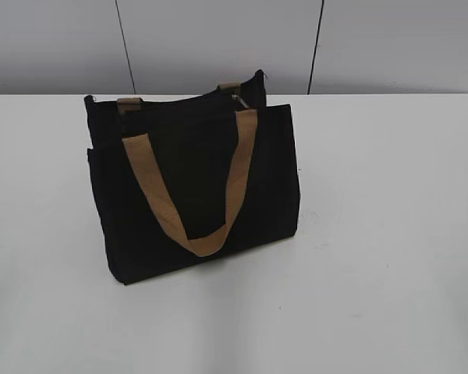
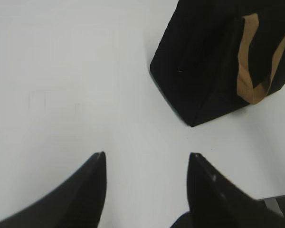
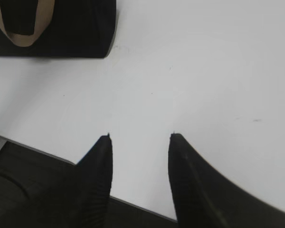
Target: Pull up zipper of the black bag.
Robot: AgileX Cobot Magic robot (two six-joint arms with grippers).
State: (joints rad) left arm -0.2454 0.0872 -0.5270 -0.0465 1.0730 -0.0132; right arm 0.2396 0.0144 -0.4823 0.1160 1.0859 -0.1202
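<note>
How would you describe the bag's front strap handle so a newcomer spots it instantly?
On the white table stands the black bag. Down its front face hangs the front strap handle, a tan U-shaped loop; the other handle only peeks above the top edge.

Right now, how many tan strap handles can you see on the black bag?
2. The front handle hangs down in a loop over the black bag's near face. Only the ends of the rear handle peek above the top edge; the rest is hidden behind the bag.
</note>
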